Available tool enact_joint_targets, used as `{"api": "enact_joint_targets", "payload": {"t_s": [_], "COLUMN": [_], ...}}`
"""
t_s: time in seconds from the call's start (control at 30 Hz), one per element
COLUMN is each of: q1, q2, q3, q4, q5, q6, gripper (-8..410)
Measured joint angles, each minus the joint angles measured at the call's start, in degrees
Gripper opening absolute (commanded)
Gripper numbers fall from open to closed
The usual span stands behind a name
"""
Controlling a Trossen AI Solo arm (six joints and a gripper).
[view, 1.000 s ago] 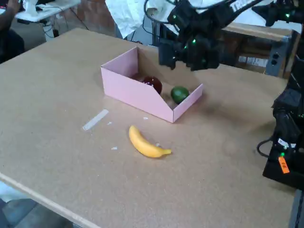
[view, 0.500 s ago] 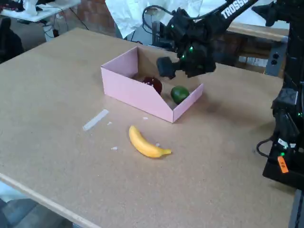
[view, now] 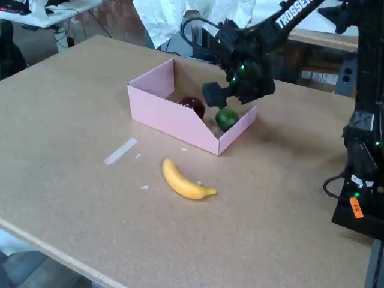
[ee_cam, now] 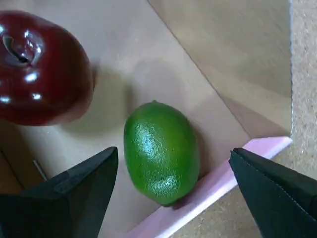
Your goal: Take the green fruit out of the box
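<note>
The black hand (view: pixel 231 101) hangs low over the right end of the box (view: pixel 174 117), just above the green fruit (view: pixel 226 119), which sits inside against the box's right wall. A dark red fruit (view: pixel 193 106) lies just left of it, also inside. The hand's fingers are spread wide open. Out on the brown surface (view: pixel 78 108), in front of the box, lies a yellow banana (view: pixel 185 182), with a pale strip (view: pixel 120 150) off to its left.

A brown particleboard tabletop (view: pixel 72 102) was seen carrying a pale pink box (view: pixel 174 117), a yellow banana (view: pixel 185 181) near it, and a small pale strip (view: pixel 120 150).
</note>
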Motion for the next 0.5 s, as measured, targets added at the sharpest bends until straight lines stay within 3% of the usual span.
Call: {"api": "enact_joint_targets", "payload": {"t_s": [0.5], "q1": [-0.1], "q2": [5.6], "q3": [0.0], "q4": [6.0], "q5": [-2.3], "q6": [-3.1], "gripper": [314]}}
